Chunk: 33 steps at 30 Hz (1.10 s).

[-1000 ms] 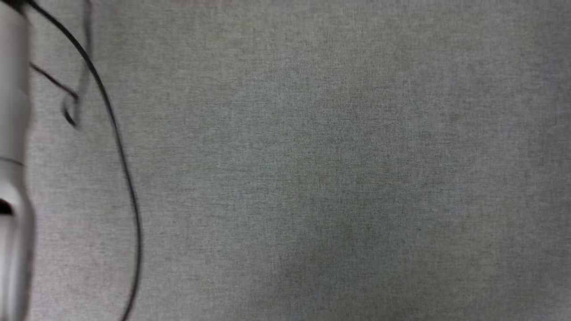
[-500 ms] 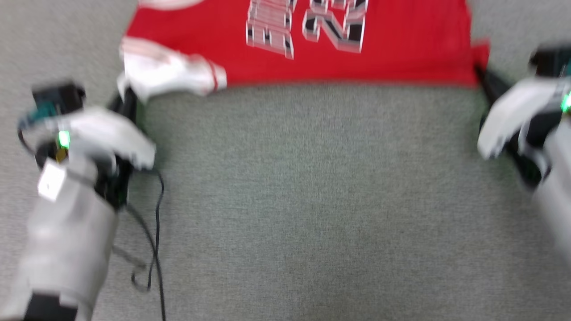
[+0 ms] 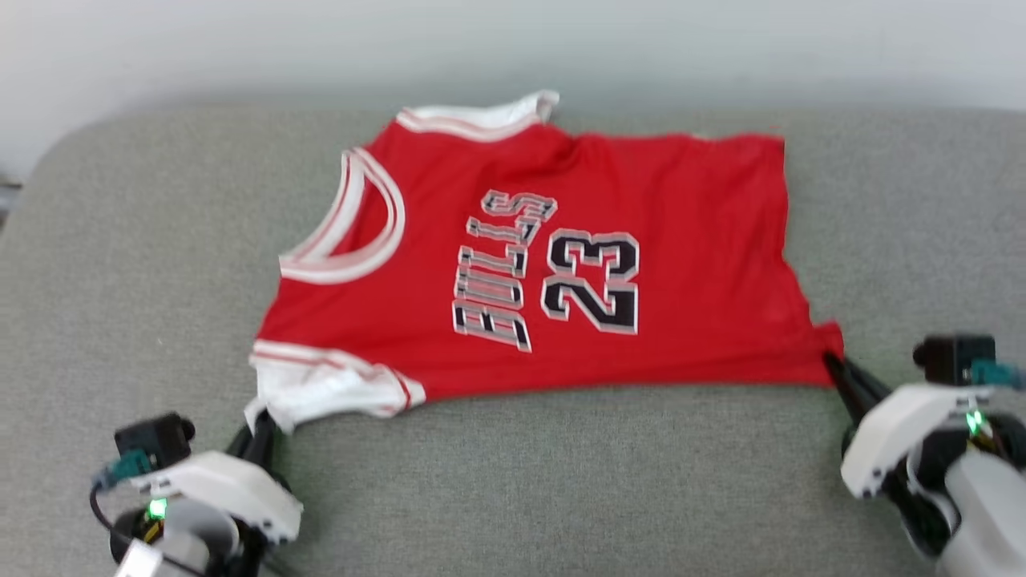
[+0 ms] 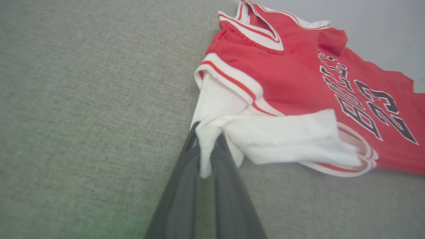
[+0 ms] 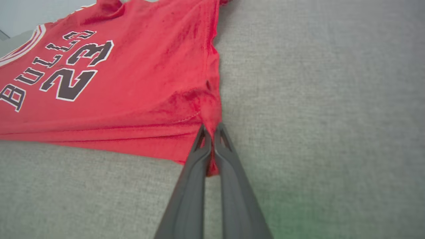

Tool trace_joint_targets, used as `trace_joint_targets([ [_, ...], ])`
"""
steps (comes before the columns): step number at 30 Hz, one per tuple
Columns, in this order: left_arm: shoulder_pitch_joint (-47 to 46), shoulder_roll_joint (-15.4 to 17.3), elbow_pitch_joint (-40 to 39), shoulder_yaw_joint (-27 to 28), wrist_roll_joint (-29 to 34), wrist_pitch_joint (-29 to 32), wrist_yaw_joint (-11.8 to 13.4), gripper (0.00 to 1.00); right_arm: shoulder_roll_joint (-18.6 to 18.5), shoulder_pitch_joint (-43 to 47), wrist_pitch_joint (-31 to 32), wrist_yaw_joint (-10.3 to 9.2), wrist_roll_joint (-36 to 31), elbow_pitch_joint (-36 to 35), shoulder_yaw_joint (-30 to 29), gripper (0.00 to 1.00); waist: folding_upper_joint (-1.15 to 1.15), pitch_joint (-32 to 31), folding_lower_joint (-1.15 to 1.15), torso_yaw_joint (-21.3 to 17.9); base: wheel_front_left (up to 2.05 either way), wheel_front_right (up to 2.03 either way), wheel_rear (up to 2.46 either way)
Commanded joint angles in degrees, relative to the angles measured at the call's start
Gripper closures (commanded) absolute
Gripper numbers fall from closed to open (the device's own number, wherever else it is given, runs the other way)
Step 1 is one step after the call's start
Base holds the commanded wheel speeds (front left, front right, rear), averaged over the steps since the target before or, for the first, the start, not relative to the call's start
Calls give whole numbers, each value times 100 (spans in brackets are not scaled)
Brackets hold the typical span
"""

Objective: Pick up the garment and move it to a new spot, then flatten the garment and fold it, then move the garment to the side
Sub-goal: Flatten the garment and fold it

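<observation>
Over the last second the head camera has swung up from bare grey cloth to take in the whole shirt (image 3: 561,264). It lies spread, print up, on the grey fabric surface (image 3: 160,240) near the wall (image 3: 513,40). Both grips match those of half a second ago, but the view shifted, and so did the shirt. It looks placed and mostly flat, with folding yet to come. The left hand (image 4: 206,139) is pressed together on a bunch of the white sleeve (image 4: 282,139). The right hand (image 5: 211,131) pinches the red hem corner (image 5: 209,106).
</observation>
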Motion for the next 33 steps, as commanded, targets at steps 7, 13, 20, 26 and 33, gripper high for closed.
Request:
trace_joint_targets([
  [7, 1720, 457, -1469, 127, -160, 563, 875, 100, -211, 1556, 111, -95, -132, -459, -649, 100, -1, -867, 2, 114, 0, 0, 0],
  [13, 2845, 611, -2820, 216, -314, 974, 1495, 100, 28, 2692, 533, -96, -431, -1142, -1363, 100, -1, -1096, 2, 209, 0, 0, 0],
  [20, 3449, 837, -3987, 376, -368, 1317, 1990, 100, 505, 3650, 1304, -96, -1122, -2437, -2337, 100, -1, -1106, 2, 228, 0, 0, 0],
  [26, 2951, 935, -4401, 237, -279, 1557, 1917, 100, 957, 3856, 1985, -92, -1692, -3590, -2874, 100, -1, -1009, 2, 229, 0, 0, 0],
  [33, 1968, 901, -4070, -92, -7, 1787, 1761, 100, 1211, 3447, 2480, -64, -2035, -4281, -2982, 100, -1, -558, 2, 184, 0, 0, 0],
])
